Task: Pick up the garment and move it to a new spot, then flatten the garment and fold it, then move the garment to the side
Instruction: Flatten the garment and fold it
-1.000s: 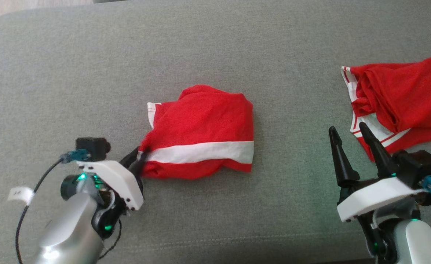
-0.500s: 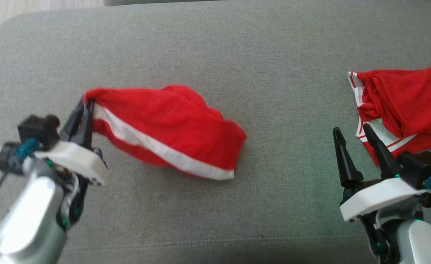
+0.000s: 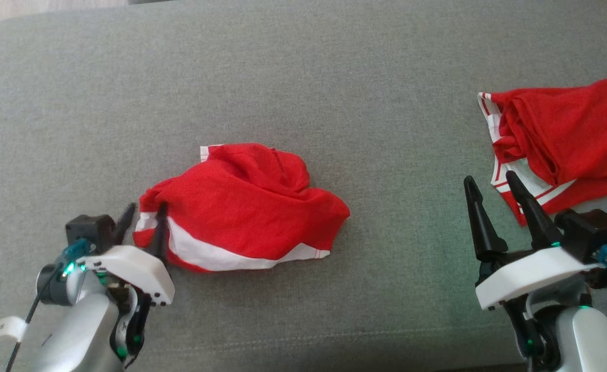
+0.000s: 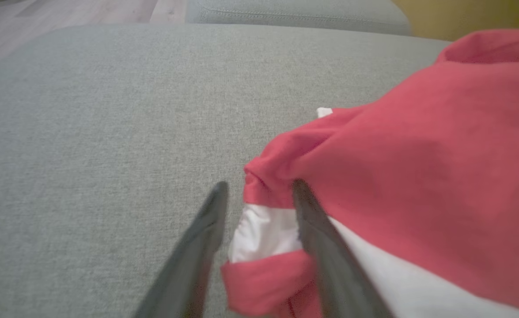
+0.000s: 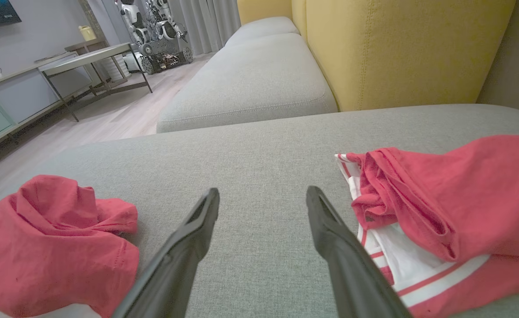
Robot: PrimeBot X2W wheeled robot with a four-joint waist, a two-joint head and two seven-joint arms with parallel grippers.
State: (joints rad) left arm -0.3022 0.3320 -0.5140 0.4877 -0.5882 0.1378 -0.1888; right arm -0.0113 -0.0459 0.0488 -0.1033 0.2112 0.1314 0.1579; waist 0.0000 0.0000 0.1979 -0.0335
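Observation:
The garment (image 3: 251,217) is red with a white band and lies in a crumpled heap on the grey sofa seat (image 3: 303,77). It also shows at right in the left wrist view (image 4: 418,176) and at lower left in the right wrist view (image 5: 56,247). My left gripper (image 3: 146,207) sits at its left end, open, the white-banded corner lying loose between the fingers (image 4: 259,183). My right gripper (image 3: 489,178) hovers open and empty over bare seat at the lower right (image 5: 263,190).
A second red and white garment (image 3: 566,134) lies bunched at the seat's right edge, just beyond my right gripper (image 5: 453,194). A yellow back cushion (image 5: 396,48) rises behind the seat. Wooden floor (image 3: 24,8) shows past the far left corner.
My left gripper lifted the garment's corner up and to the left, then came back down and opened. The garment has dropped into a new crumpled heap. The right arm stayed put.

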